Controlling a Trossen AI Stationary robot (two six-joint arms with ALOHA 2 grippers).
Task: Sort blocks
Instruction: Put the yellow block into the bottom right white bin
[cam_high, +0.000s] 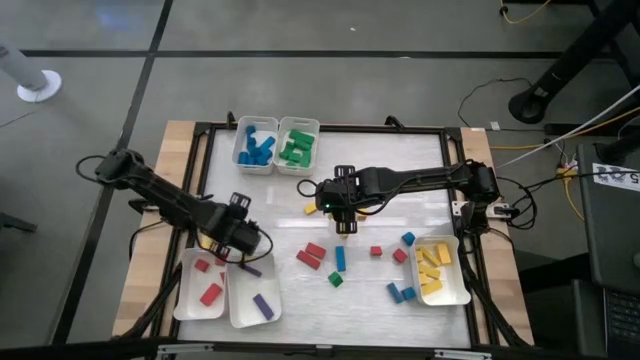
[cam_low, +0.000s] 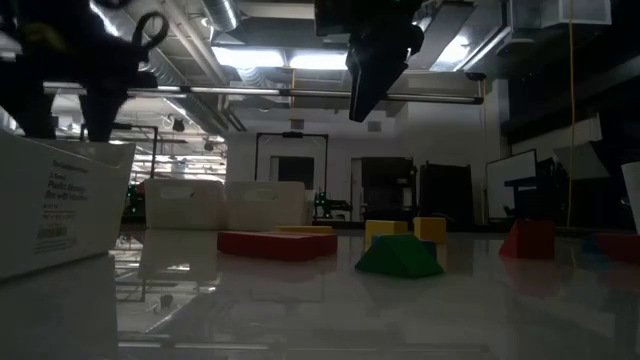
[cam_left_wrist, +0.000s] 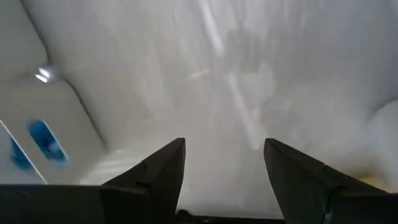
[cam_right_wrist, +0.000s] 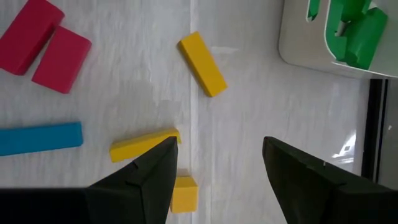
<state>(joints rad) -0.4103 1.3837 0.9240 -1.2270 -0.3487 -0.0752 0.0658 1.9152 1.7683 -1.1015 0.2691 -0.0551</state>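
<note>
Small solid-coloured toy blocks (cam_high: 340, 258) are seen strewn across the white tabletop (cam_high: 400, 170), between white rectangular plastic trays (cam_high: 443, 292) already loaded by colour: blue and green at the far edge, yellow at the right, red and purple at the near left. The blocks are judged light, rigid and smooth-faced, likely to skid on the glossy surface; each bar is best taken across its short width, at mid-length, so that it is not levered out of the pads.

The right gripper (cam_high: 345, 226) is held above the table's middle, its jaws spread and empty, over three loose yellow pieces: a slim yellow bar (cam_right_wrist: 203, 63), a second yellow bar (cam_right_wrist: 143, 145) partly hidden by a finger, and a small yellow cube (cam_right_wrist: 183, 193). Two red blocks (cam_right_wrist: 45, 45) and a blue bar (cam_right_wrist: 38, 138) lie nearby.

The left gripper (cam_high: 237, 222) is poised above the near-left trays, likewise parted, with nothing between its fingers (cam_left_wrist: 163, 173).
</note>
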